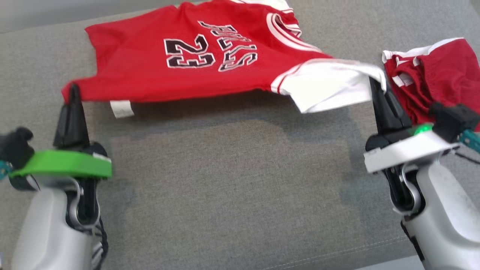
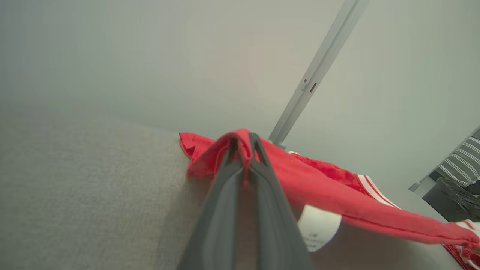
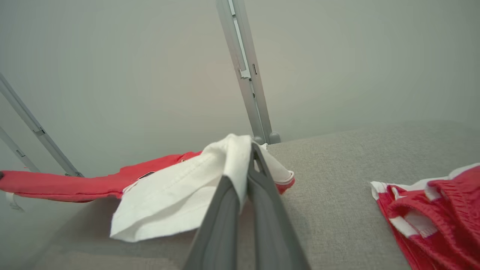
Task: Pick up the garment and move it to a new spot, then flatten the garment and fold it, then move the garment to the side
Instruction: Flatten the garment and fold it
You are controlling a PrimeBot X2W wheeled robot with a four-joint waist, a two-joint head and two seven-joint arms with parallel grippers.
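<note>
The left hand [image 1: 73, 92] pinches the jersey [image 1: 210, 56] at its red hem, the right hand [image 1: 375, 84] at its white sleeve; its far half lies on the counter [image 1: 232, 180]; either thin pinch might slip, dropping it crumpled.

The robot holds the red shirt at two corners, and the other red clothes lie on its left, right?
Not quite. The other red clothes lie on its right, beside the right end effector, as the head view shows. The red shirt is held at two corners.
</note>
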